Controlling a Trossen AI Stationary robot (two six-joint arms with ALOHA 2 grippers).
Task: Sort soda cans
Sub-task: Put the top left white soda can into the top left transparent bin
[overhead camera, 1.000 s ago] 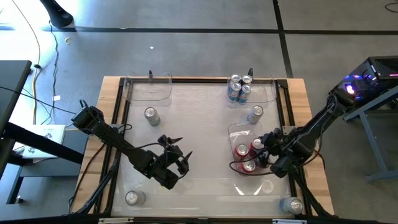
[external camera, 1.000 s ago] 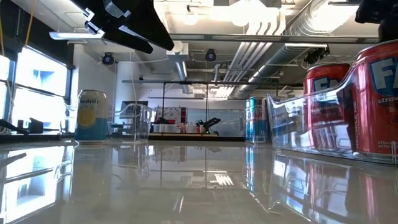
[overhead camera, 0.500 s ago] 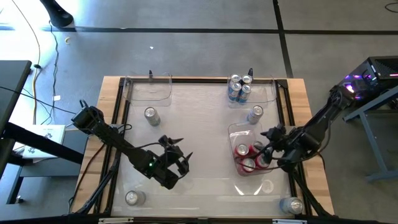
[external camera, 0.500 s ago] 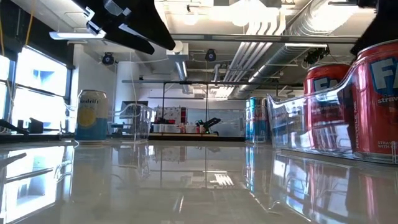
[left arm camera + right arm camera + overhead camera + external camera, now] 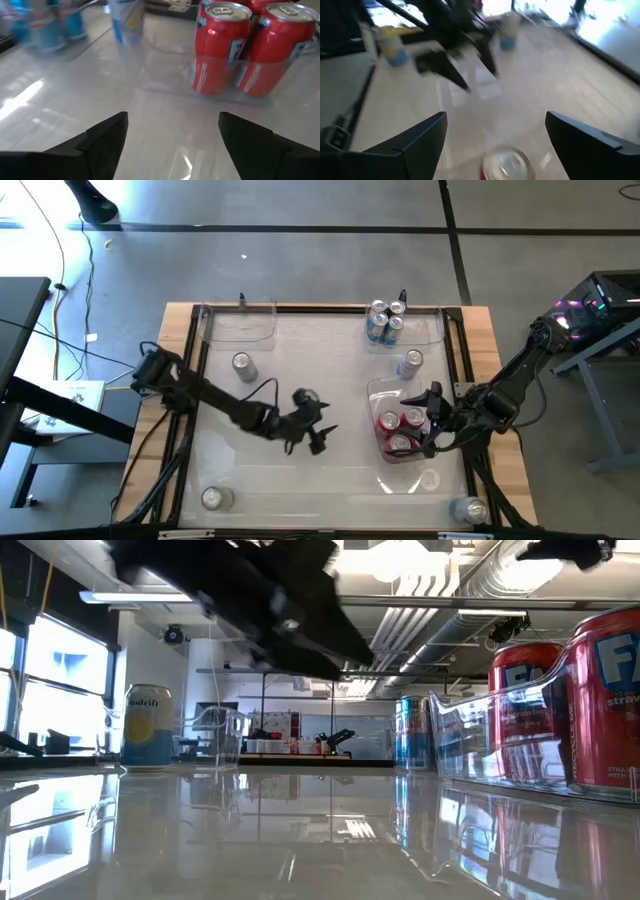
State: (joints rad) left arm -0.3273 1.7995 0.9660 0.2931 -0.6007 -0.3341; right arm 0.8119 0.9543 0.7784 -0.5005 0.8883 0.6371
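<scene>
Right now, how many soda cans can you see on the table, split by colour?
Red cans, in the near right bin: 4
Blue cans, bunched tightly in the far right bin: 4, as far as the high view shows
Pale or silver-looking cans, standing loose on the table: 4
Total: 12

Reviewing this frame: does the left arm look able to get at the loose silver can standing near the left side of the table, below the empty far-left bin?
Probably yes. The silver can stands alone on bare table, nothing beside it, and the left tool, open and empty, hovers mid-table with a clear path back. The right tool is over the red cans' bin.
</scene>
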